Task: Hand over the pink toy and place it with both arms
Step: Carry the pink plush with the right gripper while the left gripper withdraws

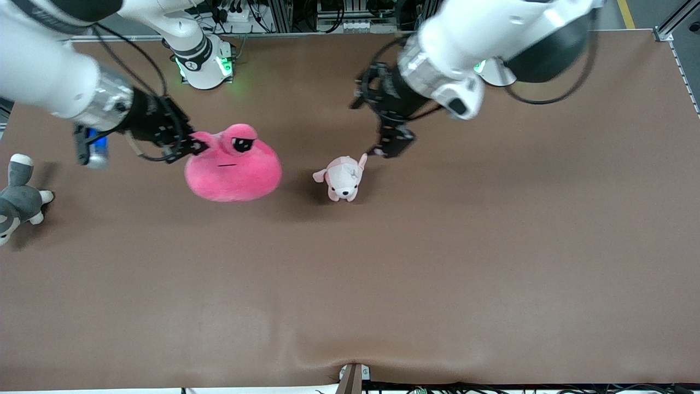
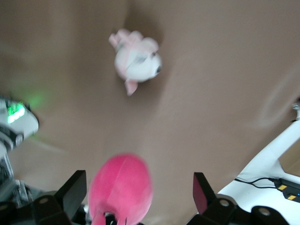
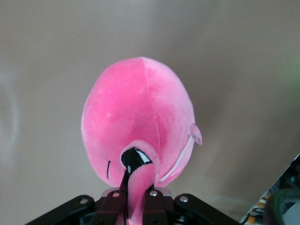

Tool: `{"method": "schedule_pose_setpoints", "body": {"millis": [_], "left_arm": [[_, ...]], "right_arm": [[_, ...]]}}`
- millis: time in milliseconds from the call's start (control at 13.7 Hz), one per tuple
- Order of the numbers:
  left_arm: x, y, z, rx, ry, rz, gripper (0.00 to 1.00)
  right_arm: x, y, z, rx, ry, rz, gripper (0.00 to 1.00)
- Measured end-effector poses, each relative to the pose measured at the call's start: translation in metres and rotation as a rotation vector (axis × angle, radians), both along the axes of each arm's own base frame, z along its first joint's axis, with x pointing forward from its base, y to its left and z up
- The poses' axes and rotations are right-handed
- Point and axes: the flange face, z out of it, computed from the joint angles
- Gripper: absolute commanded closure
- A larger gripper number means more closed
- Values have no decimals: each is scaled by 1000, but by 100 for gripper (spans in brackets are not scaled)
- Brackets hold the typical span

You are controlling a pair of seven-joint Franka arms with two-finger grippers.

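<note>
The pink toy (image 1: 232, 169) hangs above the table toward the right arm's end, held up by one bulging eye. My right gripper (image 1: 192, 145) is shut on that eye bulge; in the right wrist view the pink toy (image 3: 138, 122) hangs from the right gripper (image 3: 136, 199), which pinches the pink fabric. My left gripper (image 1: 392, 143) is open and empty, over the table beside the small puppy plush, well apart from the toy. In the left wrist view the left gripper (image 2: 139, 187) has its black fingers spread wide, and the pink toy (image 2: 122, 187) shows farther off between them, untouched.
A small pale pink-and-white puppy plush (image 1: 343, 178) (image 2: 136, 61) lies mid-table, just under the left gripper. A grey-and-white plush animal (image 1: 19, 200) lies at the right arm's end of the table. The brown cloth (image 1: 383, 284) is bare nearer the front camera.
</note>
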Motion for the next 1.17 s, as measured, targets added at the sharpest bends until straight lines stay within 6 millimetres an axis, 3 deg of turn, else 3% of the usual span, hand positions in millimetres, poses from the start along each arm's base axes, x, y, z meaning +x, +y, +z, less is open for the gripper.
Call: {"method": "schedule_pose_setpoints", "body": {"millis": [292,730,1022,1168], "left_arm": [[30,90,7,93,-113,-234,0],[53,179,0,301,-253,-703,0],[70,241,-4,358,-314,-994,0],[71,259,-9,386,-300,-1134,0]], "right_arm": [[20,-83,-35,19,32,93,100],[46,-200,-126,38,84,296,100],[45,-270,-178,99,111,421,100],[40,-291,-198,114,145,488,100]]}}
